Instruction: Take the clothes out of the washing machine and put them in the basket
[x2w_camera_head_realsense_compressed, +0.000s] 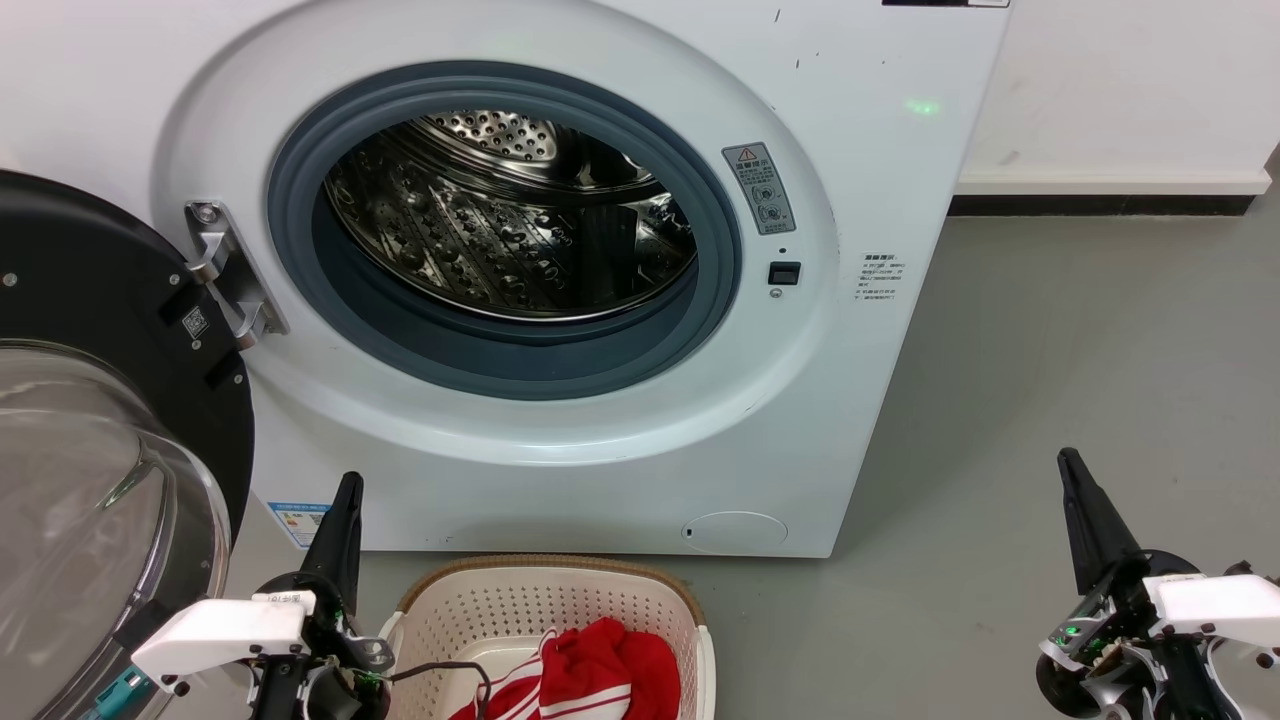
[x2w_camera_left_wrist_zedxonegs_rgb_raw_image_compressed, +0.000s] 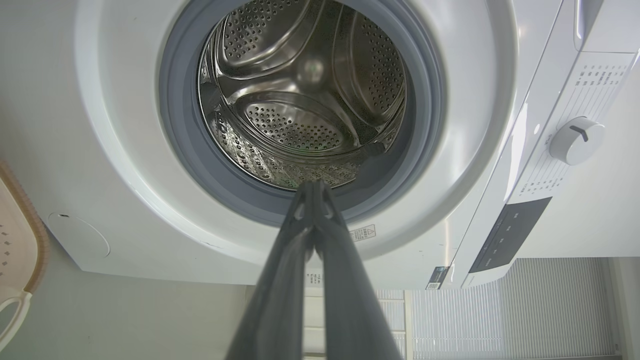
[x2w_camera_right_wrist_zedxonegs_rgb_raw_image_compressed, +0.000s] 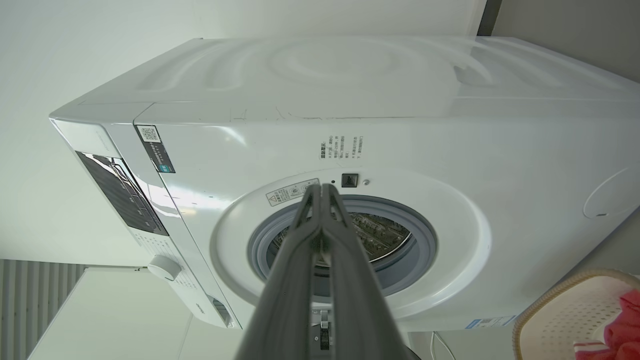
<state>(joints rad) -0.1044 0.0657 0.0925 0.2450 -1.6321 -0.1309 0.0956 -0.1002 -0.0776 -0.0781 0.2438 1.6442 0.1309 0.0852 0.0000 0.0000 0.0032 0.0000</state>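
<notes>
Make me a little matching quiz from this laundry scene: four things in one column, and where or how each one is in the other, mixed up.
Things:
1. clothes
2. door
3. drum
4. left gripper

Place or state:
A. shiny perforated steel
B. lying in the basket
C. shut, fingers together
D. swung open, left of the porthole

Pairs: 1-B, 2-D, 3-A, 4-C

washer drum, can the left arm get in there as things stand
Probably yes: the door stands wide open off to the side, and the left gripper points straight at the drum with nothing between them.
</notes>
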